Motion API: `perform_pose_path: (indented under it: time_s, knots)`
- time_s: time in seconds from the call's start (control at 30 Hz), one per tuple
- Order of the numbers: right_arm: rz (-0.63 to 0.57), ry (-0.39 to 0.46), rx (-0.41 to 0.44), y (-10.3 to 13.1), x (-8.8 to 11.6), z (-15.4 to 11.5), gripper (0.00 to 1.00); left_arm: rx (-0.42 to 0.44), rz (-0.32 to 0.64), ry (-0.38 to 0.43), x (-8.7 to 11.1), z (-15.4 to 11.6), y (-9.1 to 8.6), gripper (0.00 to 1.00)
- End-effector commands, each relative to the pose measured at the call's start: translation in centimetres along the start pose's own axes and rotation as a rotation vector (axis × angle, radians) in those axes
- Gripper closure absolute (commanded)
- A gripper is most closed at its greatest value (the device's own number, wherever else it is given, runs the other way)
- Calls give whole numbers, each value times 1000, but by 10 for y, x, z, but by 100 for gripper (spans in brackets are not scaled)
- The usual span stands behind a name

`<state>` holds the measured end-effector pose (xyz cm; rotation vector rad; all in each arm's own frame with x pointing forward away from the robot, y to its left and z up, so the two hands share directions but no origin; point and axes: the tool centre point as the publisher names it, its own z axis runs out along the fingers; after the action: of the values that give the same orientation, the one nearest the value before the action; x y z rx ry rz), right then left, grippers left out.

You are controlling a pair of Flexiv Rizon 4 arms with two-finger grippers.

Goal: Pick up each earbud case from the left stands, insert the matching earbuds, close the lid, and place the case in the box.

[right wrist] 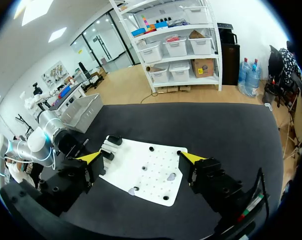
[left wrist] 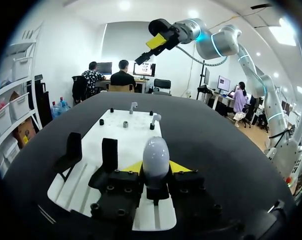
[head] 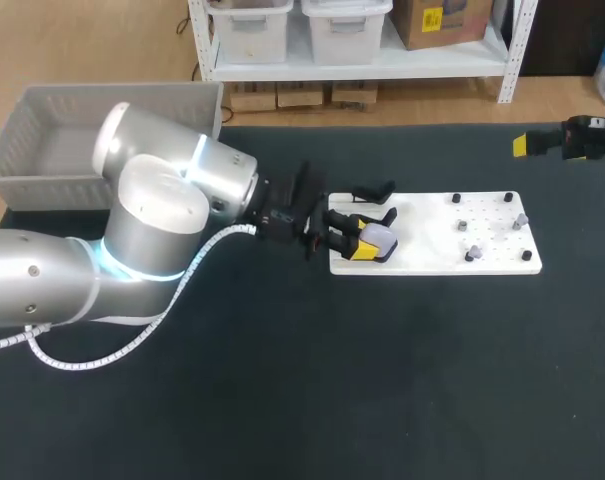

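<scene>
A pale lavender earbud case (left wrist: 155, 156) stands upright at the near left end of the white board (head: 432, 235). My left gripper (head: 367, 243) has its yellow fingertips (left wrist: 133, 167) pressed against both sides of the case (head: 381, 238). Beside it stand two empty black stands (left wrist: 109, 154). Two pale earbuds (head: 522, 218) sit on pegs at the board's right end, ahead of the left gripper (left wrist: 156, 167). My right gripper (right wrist: 142, 157) hangs open and empty high above the table beyond the board's back right corner, and shows at the far right edge (head: 542, 143).
A grey plastic basket (head: 102, 130) stands at the table's back left corner. Small black pegs (head: 459, 198) dot the board's right half. Dark table surface lies in front of the board.
</scene>
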<state>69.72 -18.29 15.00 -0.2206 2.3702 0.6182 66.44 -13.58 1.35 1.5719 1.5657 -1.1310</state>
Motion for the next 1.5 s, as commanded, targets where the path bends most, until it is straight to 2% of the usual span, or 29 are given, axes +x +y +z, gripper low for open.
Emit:
perform_pose_path:
  time_s: [0.03, 0.2, 0.5, 0.77, 0.87, 1.1, 1.5]
  knots:
    - [-1, 0, -3, -1, 0, 1, 0, -1, 10, -5, -3, -4, -2, 100]
    - [-1, 0, -3, -1, 0, 1, 0, -2, 42, -57, -15, -17, -15, 100]
    - [-1, 0, -3, -1, 0, 1, 0, 10, 60, -235, -46, -48, -45, 100]
    - [-1, 0, -3, -1, 0, 1, 0, 18, 75, -360, -63, -63, -53, 100]
    - [-1, 0, -3, -1, 0, 1, 0, -5, 94, -377, -69, -68, -57, 100]
    - [-1, 0, -3, -1, 0, 1, 0, -1, 104, -426, -76, -71, -58, 100]
    - [-1, 0, -3, -1, 0, 1, 0, 29, 137, -417, -80, -71, -61, 100]
